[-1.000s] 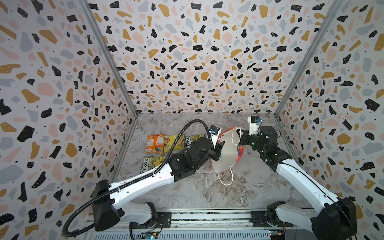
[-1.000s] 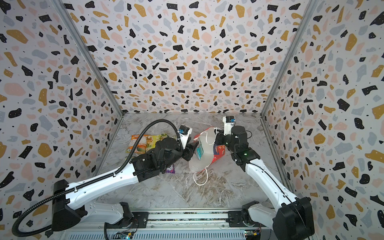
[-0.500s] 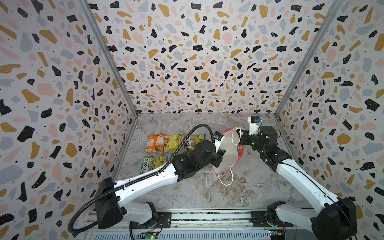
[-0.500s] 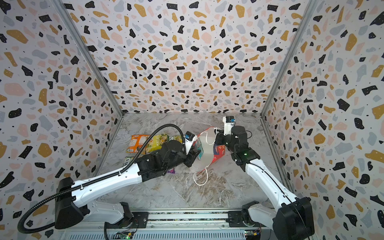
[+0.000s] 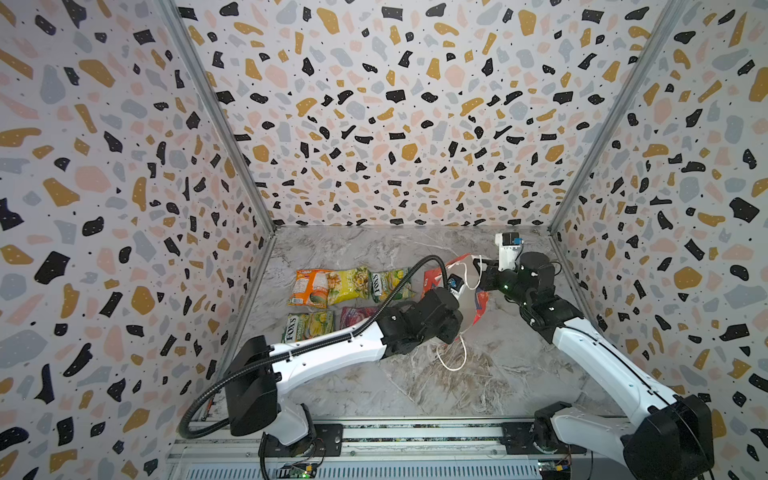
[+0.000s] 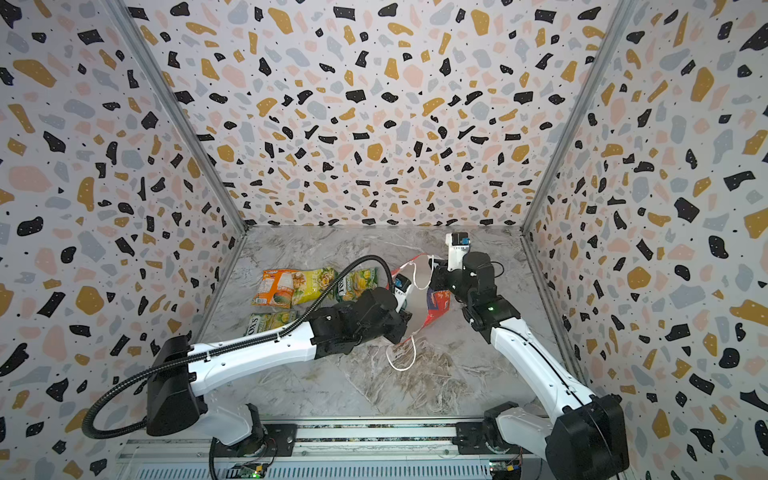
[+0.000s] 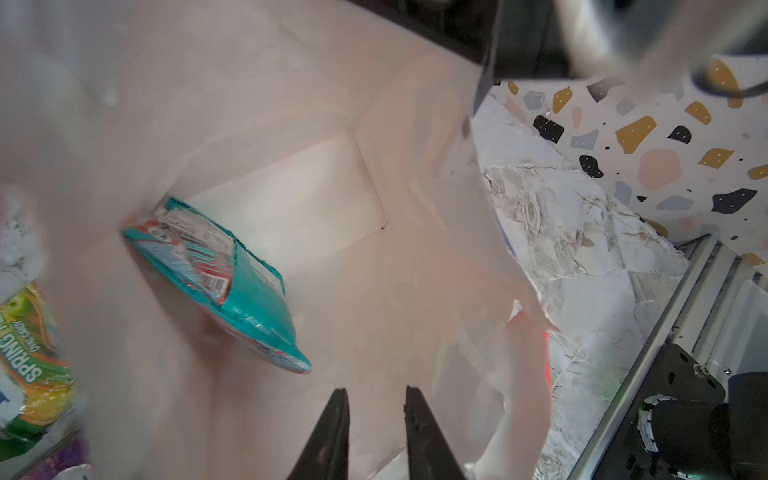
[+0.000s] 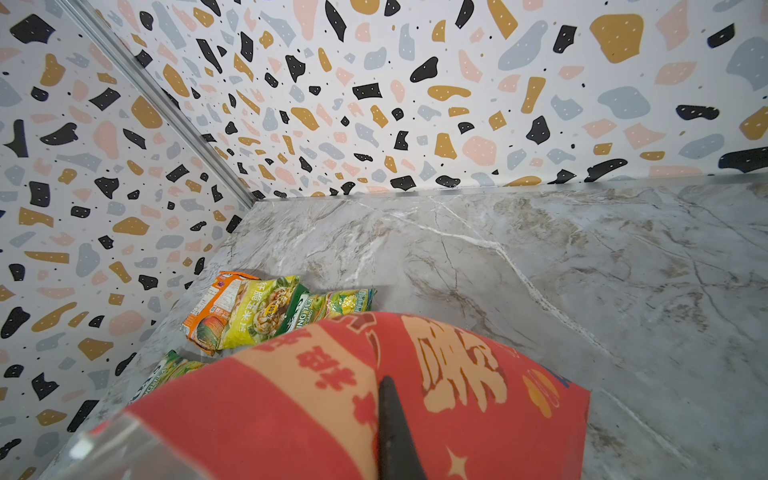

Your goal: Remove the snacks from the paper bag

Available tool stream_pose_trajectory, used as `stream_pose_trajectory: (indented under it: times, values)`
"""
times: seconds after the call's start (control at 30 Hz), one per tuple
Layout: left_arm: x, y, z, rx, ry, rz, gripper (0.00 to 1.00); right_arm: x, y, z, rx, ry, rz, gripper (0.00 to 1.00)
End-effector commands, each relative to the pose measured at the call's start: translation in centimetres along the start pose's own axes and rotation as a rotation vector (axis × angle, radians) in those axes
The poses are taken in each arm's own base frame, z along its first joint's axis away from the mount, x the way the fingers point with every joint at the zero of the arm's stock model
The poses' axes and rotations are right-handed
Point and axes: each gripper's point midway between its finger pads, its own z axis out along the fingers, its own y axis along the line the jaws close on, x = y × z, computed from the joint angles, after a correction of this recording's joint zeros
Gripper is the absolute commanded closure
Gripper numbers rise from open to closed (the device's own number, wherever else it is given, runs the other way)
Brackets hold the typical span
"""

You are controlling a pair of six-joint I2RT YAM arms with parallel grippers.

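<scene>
The left gripper (image 7: 375,391) is inside the paper bag (image 7: 316,124), jaws narrowly apart and empty, short of the teal packet (image 7: 232,291) leaning in the bag's far corner. If they close here they'd likely pinch only air or paper, and a shove could wedge the packet deeper. The right gripper (image 5: 484,271), clamped on the rim, might tear it.

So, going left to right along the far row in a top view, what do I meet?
From the left: orange crinkly plastic packet, yellow plastic packet, green plastic packet, red paper gift bag, right gripper.
</scene>
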Motion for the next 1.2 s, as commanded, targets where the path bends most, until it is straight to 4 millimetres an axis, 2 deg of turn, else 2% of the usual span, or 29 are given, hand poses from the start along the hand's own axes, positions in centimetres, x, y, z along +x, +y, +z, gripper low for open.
stream_pose_trajectory:
  times: [0.0, 0.17, 0.4, 0.77, 1.17]
  values:
    - [0.5, 1.0, 0.5, -0.099, 0.042, -0.030, 0.75, -2.3, 0.9, -0.8, -0.028, -0.086, -0.004, 1.00]
    - [0.7, 2.3, 1.8, -0.205, 0.060, -0.037, 0.68, -2.6, 0.9, -1.0, -0.022, -0.097, -0.007, 1.00]
    - [0.3, 3.1, 3.2, -0.287, 0.066, -0.035, 0.58, -2.5, 0.8, -1.1, -0.018, -0.099, -0.009, 1.00]
    - [-1.1, 5.8, 3.4, -0.424, 0.033, -0.044, 0.47, -2.4, 0.7, -1.0, -0.014, -0.096, -0.009, 1.00]
    - [-0.6, 8.4, 4.8, -0.502, 0.028, -0.062, 0.45, -2.1, 0.7, -0.6, -0.024, -0.088, -0.005, 1.00]
